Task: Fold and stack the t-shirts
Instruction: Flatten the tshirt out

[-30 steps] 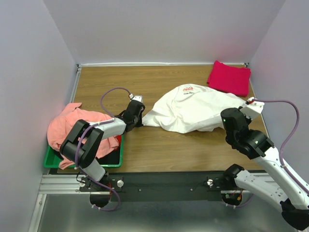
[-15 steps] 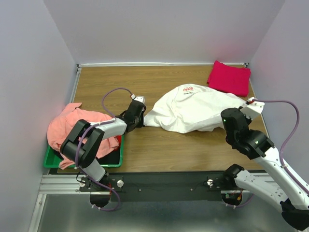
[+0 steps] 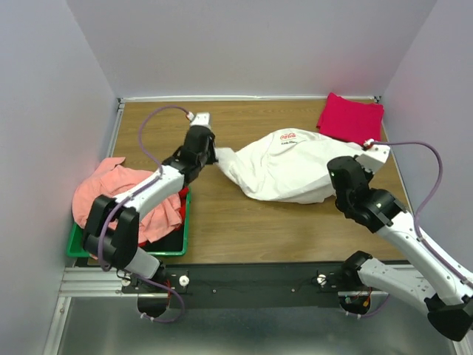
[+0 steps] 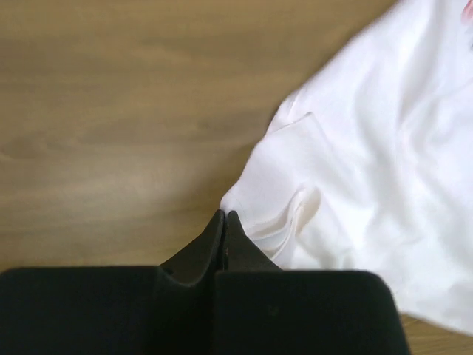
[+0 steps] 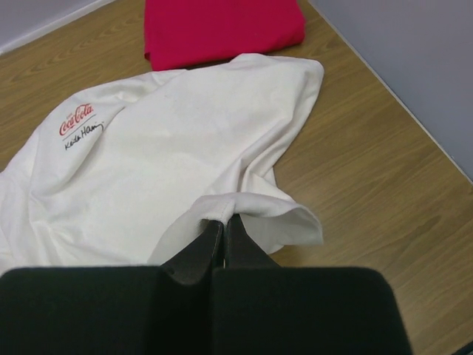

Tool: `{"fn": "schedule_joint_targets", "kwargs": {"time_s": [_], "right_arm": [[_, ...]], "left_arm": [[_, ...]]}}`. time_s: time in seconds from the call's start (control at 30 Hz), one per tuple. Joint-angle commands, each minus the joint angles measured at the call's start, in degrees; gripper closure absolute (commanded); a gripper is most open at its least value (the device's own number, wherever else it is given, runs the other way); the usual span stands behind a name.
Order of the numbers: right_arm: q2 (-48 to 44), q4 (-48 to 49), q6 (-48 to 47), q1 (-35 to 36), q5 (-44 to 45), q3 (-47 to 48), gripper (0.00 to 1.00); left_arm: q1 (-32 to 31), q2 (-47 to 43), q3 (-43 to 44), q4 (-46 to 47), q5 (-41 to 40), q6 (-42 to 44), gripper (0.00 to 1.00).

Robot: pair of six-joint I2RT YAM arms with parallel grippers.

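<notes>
Top external: salmon-pink t-shirt (image 3: 103, 188) hides most of green bin (image 3: 174, 250), left; white t-shirt (image 3: 288, 166) crumpled on tabletop (image 3: 222, 222), centre; magenta-red t-shirt (image 3: 351, 118) folded, upper right.
Left wrist: left jaws pinch the white hem, lower centre; cloth cut off at right.
Right wrist: right jaws pinch a white fold, lower centre.

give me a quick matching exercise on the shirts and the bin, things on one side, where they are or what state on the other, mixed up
Things
1. white t-shirt
2. magenta-red t-shirt
3. salmon-pink t-shirt
4. green bin

Places or states
A. folded, at the far right corner of the table
B. at the near left, mostly covered by cloth
C. crumpled mid-table, pinched by the left gripper and the right gripper
D. heaped over the green bin

Pairs: 1-C, 2-A, 3-D, 4-B
</notes>
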Motion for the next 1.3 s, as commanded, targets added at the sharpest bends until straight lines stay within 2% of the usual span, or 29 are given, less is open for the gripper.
{"fn": "schedule_joint_targets", "kwargs": {"time_s": [0.0, 0.13, 0.27, 0.4, 0.47, 0.73, 0.93, 1.13, 1.27], "right_arm": [[4.3, 9.9, -5.7, -0.4, -1.5, 3.6, 1.00], [13.5, 16.3, -12.7, -0.8, -0.2, 11.0, 1.00], [18.4, 19.6, -19.1, -1.5, -0.6, 21.6, 1.00], [20.0, 20.8, -24.6, -1.6, -0.9, 33.8, 1.00], [19.7, 21.1, -27.1, -1.6, -1.3, 36.7, 1.00], [14.4, 21.4, -34.1, -1.6, -7.8, 45.5, 0.99], [11.3, 21.4, -36.9, -1.5, -8.0, 48.1, 1.00], [12.6, 22.5, -37.0, -1.5, -10.3, 47.6, 0.99], [17.5, 28.0, -40.6, -1.6, -3.9, 43.4, 1.00]], "left_arm": [[4.2, -7.8, 8.4, 1.9, -1.8, 1.3, 1.00], [8.6, -8.5, 19.0, 0.6, 1.6, 2.0, 1.00], [10.6, -8.6, 29.0, -0.7, 2.9, 3.0, 1.00], [12.6, -9.7, 38.6, -2.9, 3.2, 4.6, 1.00], [12.8, -10.7, 42.0, -2.6, 2.9, 5.4, 1.00], [12.9, -21.5, 43.2, 1.6, 3.4, 5.7, 1.00], [12.9, -26.9, 45.5, 2.7, 4.2, 6.2, 1.00], [12.9, -24.2, 48.0, 2.9, 9.3, 4.7, 1.00], [12.9, -16.7, 47.7, 2.9, 11.0, 3.9, 1.00]]}}
